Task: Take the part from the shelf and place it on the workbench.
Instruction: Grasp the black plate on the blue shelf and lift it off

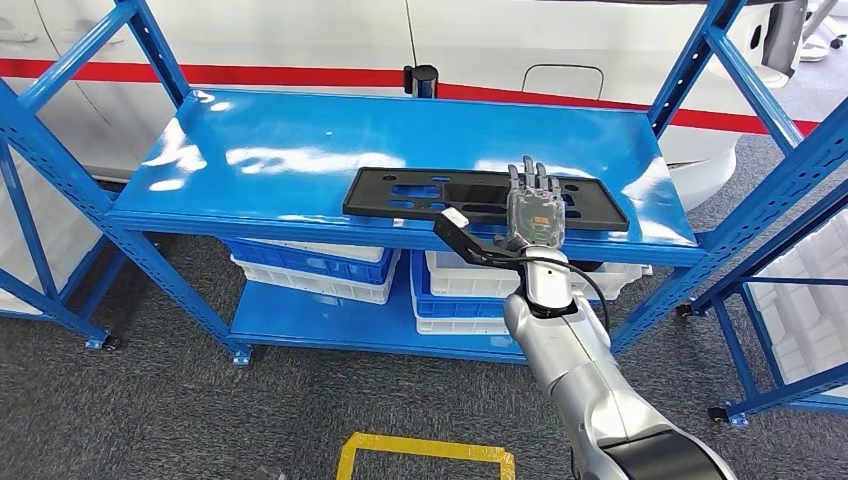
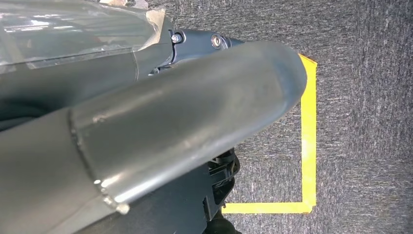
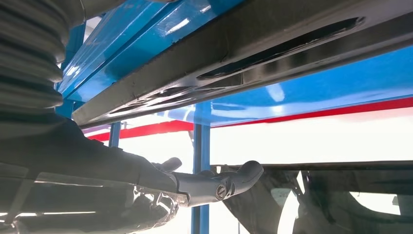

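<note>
The right hand (image 1: 535, 212) hovers over the flat black slotted part (image 1: 420, 193), fingers spread and straight, holding nothing. The part lies near the front edge of the glossy blue metal shelf (image 1: 300, 140). White crates (image 1: 320, 268) sit below.

so the part (image 1: 470, 196) is a long flat black plastic panel with a bunch of cutouts and slots in it, lying flat on the top level of the blue shelf (image 1: 300, 150), toward the front right, its long side running along the front edge. From the right wrist view its dark underside (image 3: 272, 53) sits close against the blue shelf edge
</note>
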Robot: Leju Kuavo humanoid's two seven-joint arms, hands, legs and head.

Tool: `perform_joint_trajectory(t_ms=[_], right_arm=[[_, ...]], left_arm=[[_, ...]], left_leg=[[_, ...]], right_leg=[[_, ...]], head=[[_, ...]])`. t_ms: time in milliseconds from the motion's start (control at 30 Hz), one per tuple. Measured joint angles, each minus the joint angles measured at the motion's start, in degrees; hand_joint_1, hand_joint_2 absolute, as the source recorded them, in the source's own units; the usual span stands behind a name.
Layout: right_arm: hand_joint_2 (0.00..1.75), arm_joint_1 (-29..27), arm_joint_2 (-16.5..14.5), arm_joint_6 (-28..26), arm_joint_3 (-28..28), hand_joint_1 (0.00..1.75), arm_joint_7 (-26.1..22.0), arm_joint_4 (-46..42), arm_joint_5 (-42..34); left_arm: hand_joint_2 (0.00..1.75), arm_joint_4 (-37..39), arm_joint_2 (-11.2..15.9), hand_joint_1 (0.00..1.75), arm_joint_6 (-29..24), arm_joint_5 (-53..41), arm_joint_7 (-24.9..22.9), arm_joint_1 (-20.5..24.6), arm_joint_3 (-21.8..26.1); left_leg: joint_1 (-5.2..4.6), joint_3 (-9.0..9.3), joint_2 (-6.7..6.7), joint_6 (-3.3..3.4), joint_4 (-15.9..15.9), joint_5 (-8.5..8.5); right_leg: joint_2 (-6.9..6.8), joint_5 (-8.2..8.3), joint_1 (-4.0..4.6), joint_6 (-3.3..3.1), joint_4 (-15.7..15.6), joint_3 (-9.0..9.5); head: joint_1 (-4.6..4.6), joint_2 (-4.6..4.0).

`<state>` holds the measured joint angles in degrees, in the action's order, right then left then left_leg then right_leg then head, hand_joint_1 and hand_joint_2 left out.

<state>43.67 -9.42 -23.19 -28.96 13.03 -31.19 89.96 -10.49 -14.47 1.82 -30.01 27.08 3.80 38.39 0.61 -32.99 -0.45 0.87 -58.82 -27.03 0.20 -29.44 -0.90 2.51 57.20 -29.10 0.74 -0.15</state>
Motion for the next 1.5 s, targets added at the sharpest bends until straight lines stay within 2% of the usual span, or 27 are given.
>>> perform_joint_trajectory(t_ms=[1500], right_arm=[[1.75, -0.42, -0.02, 0.04, 0.50, 0.00, 0.05, -0.02, 0.00]], left_arm=[[0.00, 0.00, -0.07, 0.00, 0.64, -0.09, 0.07, 0.26, -0.01]], left_leg=[[0.00, 0.00, 0.00, 0.00, 0.00, 0.01]], right_leg=[[0.00, 0.00, 0.00, 0.00, 0.00, 0.00]], head=[[0.00, 0.00]])
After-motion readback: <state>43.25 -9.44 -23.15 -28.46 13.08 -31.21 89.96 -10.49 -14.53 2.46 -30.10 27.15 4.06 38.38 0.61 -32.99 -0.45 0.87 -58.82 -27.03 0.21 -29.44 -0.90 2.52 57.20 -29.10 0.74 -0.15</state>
